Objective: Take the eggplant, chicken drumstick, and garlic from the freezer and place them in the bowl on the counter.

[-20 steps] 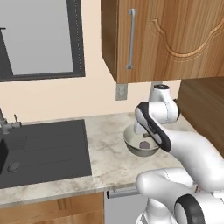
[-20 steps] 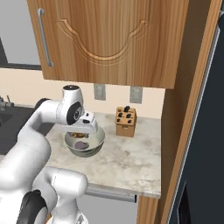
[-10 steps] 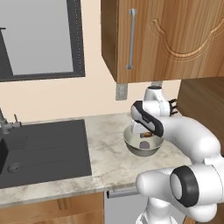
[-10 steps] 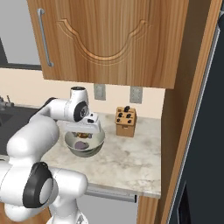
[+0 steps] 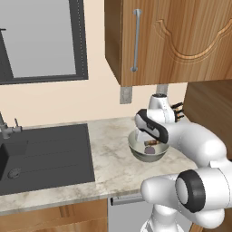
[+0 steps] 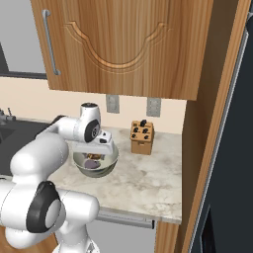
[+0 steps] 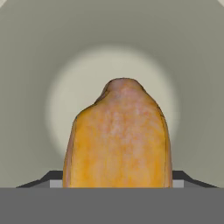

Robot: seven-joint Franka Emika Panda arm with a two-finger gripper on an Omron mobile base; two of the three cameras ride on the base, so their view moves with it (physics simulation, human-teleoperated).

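- The gripper point(image 7: 117, 186) has its two dark fingertips set on either side of the orange-brown, knobbly chicken drumstick point(image 7: 117, 140), one at each flank, so the jaws are clamped on it.
- In the hand view the drumstick rises from between the fingertips with its narrower end pointing away from the camera, toward the pale glossy floor of the round grey-green bowl point(image 7: 35, 65).
- The drumstick hangs over the middle of the bowl's inside; whether it touches the floor cannot be told.
- In the left base view the hand dips into the bowl point(image 5: 136, 152) from above, and a small dark purple-grey rounded eggplant point(image 5: 150, 148) lies inside, in plain view below the hand.
- In the right base view the same purple lump point(image 6: 91, 161) shows through the bowl's opening, just under the gripper's body point(image 6: 97, 148).
- The bowl sits on the pale beige-grey marbled stone counter point(image 5: 108, 149), well to the right of the black sink point(image 5: 41, 154) set into it.
- A light wooden knife block with dark handles point(image 6: 142, 137) stands near the bowl, against the wall beneath two grey wall sockets point(image 6: 153, 106).
- A wooden wall cupboard with a carved door and long grey bar handle point(image 6: 47, 42) hangs above the counter.
- The tall dark slate-blue freezer point(image 6: 232, 148) fills the right edge of the right base view, beyond a wooden side panel.
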